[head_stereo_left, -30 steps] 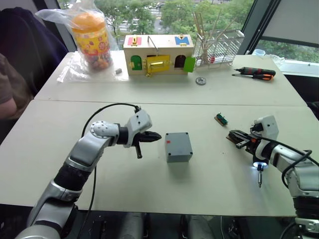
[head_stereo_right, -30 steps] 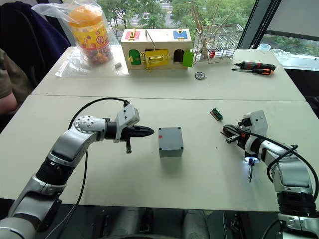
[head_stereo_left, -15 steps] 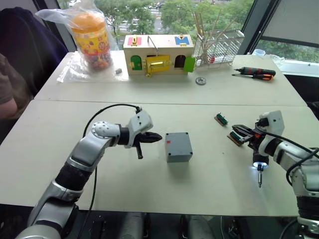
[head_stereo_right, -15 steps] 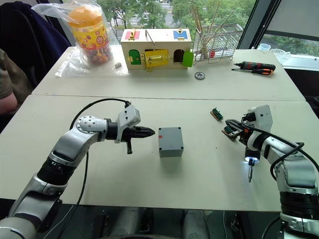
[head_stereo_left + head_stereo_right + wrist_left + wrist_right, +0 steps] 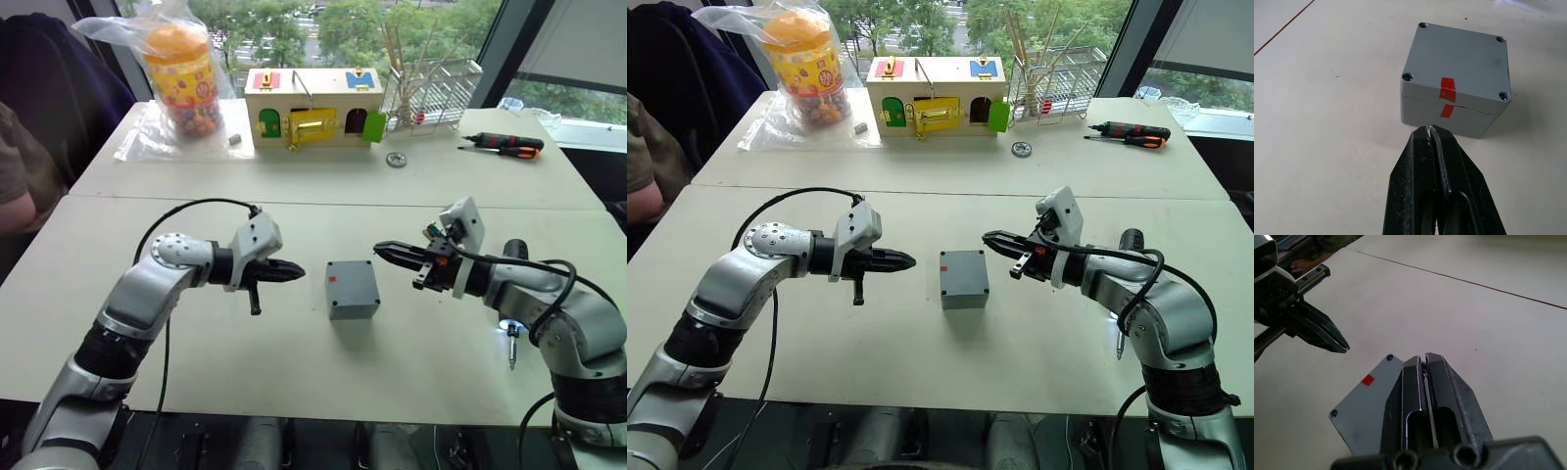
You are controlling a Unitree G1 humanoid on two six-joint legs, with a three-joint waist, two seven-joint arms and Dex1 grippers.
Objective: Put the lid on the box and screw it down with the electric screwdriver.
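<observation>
The box (image 5: 352,289) sits in the middle of the near table (image 5: 294,372) with its lid (image 5: 1457,61) already on top, red tape running across the seam on the side facing the left gripper (image 5: 296,272). That gripper hovers just left of the box, fingers pressed together and empty. The right gripper (image 5: 382,252), also closed on nothing, hangs above the box's right edge, while the electric screwdriver (image 5: 510,328) lies behind the right arm, tip glowing.

Office-like room: pale tables (image 5: 294,372) beside large windows (image 5: 549,49).
</observation>
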